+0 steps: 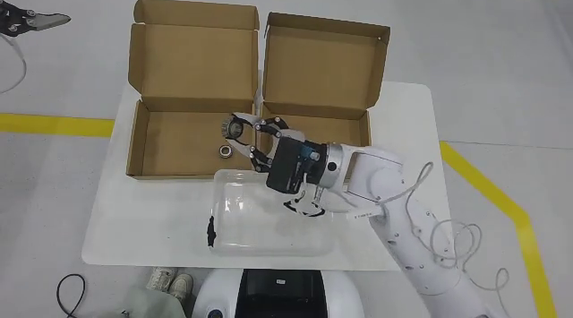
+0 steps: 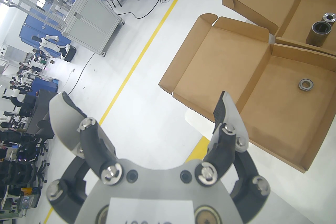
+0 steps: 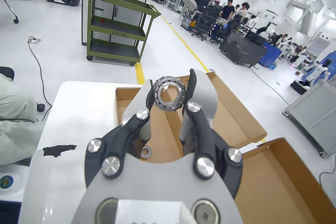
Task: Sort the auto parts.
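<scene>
Right claw pinching a roller bearing above the left box; left claw spread wide, off the surface.
Top view: the right claw clamps the roller bearing over the left cardboard box. A smaller bearing ring lies on the box floor just beside its fingertips, and a clear tray sits by its wrist on the white surface. Left wrist view: the left claw hangs with fingers apart. Ahead of it the smaller bearing ring lies in the left cardboard box, and a dark sleeve stands in the far box. Right wrist view: the roller bearing sits gripped between both pads, with the smaller bearing ring below.
</scene>
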Action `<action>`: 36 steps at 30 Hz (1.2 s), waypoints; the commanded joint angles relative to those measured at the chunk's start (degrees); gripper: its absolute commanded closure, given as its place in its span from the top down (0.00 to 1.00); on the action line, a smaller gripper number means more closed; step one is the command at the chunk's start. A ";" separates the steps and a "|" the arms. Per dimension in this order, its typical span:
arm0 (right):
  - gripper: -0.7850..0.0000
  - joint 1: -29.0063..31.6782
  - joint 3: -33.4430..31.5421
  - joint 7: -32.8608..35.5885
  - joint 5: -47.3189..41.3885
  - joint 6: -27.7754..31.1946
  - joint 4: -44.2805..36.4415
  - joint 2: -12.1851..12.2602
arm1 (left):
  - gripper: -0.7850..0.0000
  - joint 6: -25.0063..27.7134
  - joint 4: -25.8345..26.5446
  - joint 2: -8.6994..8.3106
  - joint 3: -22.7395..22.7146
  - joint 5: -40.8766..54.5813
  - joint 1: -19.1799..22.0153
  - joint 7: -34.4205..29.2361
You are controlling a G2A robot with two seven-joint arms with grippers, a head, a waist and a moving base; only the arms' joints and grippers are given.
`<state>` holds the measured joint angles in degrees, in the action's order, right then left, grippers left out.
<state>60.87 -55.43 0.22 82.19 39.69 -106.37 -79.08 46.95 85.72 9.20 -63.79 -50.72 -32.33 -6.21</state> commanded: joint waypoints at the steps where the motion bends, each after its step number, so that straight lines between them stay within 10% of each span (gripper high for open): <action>1: 0.00 -1.12 -0.46 1.64 -0.85 0.05 -1.29 -0.01 | 1.00 0.00 0.00 0.00 0.00 0.00 0.00 0.00; 36: 0.00 -6.50 -4.69 7.75 -2.73 -2.99 -11.71 0.69 | 1.00 0.00 0.00 0.00 0.00 0.00 0.00 0.00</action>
<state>54.17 -60.16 8.09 79.08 36.54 -118.14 -78.44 46.95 85.72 9.20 -63.79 -50.72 -32.33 -6.21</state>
